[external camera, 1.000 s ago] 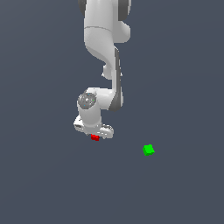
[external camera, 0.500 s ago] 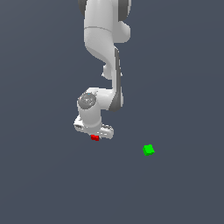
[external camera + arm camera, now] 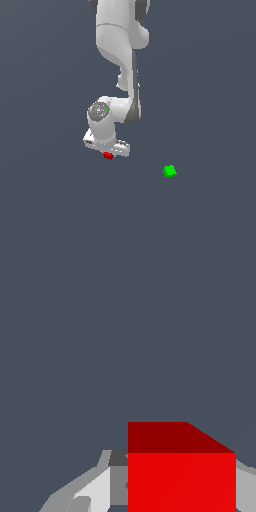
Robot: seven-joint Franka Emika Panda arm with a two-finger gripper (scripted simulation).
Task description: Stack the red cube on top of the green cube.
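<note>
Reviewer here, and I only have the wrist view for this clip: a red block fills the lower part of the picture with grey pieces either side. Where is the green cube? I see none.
Observer: The green cube sits on the floor, off toward the exterior view's right of the arm and apart from it.
Reviewer: Is anything on top of it yet?
Observer: No, its top is bare; the red cube is right under the gripper, well away from it.
Reviewer: Is the red cube lifted or on the floor?
Observer: Neither view settles that, nor whether the jaws are clamped on it.
</note>
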